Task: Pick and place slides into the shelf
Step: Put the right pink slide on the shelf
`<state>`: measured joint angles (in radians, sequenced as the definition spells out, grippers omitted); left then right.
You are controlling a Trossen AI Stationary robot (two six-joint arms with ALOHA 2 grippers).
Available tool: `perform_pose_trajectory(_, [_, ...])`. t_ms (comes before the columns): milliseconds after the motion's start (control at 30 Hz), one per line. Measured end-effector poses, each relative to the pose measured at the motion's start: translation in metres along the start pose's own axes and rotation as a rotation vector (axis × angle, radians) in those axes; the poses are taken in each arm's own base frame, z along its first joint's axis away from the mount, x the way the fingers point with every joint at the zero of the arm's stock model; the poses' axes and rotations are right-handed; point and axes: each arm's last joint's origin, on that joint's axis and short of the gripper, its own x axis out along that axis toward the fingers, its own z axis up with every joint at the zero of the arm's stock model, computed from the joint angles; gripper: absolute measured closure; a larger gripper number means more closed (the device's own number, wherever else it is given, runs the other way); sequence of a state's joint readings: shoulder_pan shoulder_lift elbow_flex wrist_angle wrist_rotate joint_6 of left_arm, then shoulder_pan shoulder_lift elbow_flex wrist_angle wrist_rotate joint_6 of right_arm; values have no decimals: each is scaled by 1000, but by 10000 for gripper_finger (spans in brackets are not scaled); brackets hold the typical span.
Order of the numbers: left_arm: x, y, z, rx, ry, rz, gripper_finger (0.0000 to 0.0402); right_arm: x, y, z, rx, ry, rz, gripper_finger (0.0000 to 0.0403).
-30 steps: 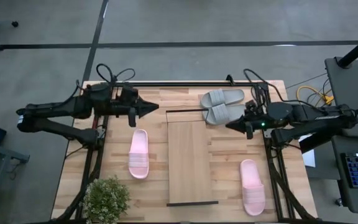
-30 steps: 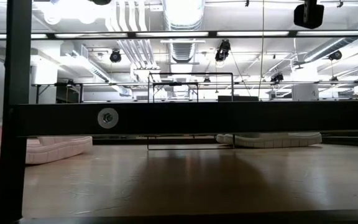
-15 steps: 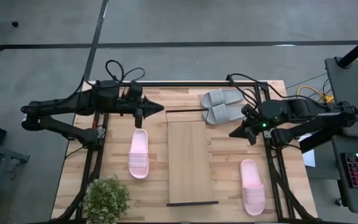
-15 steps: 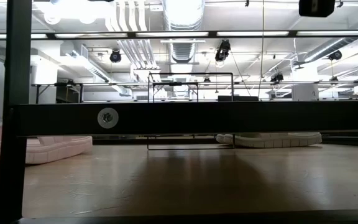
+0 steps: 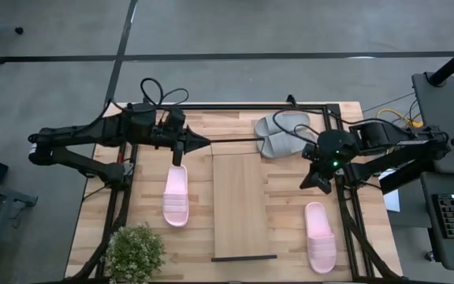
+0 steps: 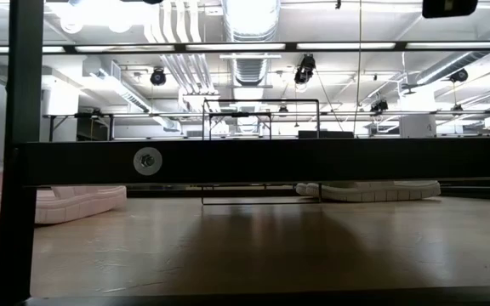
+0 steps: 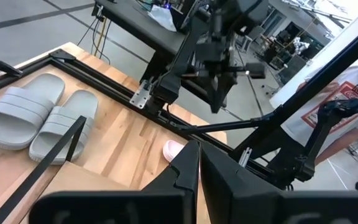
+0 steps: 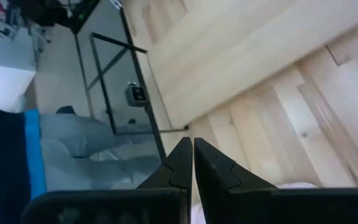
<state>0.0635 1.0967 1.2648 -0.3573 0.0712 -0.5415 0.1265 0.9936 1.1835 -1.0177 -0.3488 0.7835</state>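
The left gripper (image 5: 205, 140) has its fingers pressed together and holds nothing; it hangs over the far left part of the table (image 5: 144, 189), near the far end of the shelf (image 5: 243, 201). The right gripper (image 5: 305, 186) is also closed and empty, just right of the shelf. The grey pair (image 5: 280, 132) lies at the far side. One pink slide (image 5: 176, 195) lies left of the shelf, the other pink slide (image 5: 320, 237) near right.

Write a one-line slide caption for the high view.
Both grippers shut and empty: left gripper above one pink slide, right gripper beside the bare shelf, grey pair untouched.
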Motion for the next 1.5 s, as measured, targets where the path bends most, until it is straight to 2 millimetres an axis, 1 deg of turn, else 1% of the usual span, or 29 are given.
perform_pose_trajectory(133, [-4, -1, 1, 2, -9, -6, 402, 9, -8, -4, 13, 41, -13, 394])
perform_pose_trajectory(367, [-7, -2, 2, 8, -15, -10, 402, 27, -19, -11, 55, 178, 50, 393])
perform_pose_trajectory(533, [-7, -2, 2, 8, -14, -10, 402, 34, -22, -13, 55, 225, 104, 393])
perform_pose_trajectory(700, [-7, -2, 2, 8, -14, -10, 402, 40, -25, -15, 66, 256, 118, 393])
perform_pose_trajectory(867, [-6, -1, 1, 8, -14, -10, 402, 45, -25, -14, 57, 287, 125, 393])
perform_pose_trajectory(1167, [-6, 0, 0, 8, -8, -7, 402, 69, -21, -17, 6, 428, 134, 393])
perform_pose_trajectory(1500, [-6, 0, 0, 6, -7, -9, 402, 90, -21, -28, -22, 534, 103, 393])
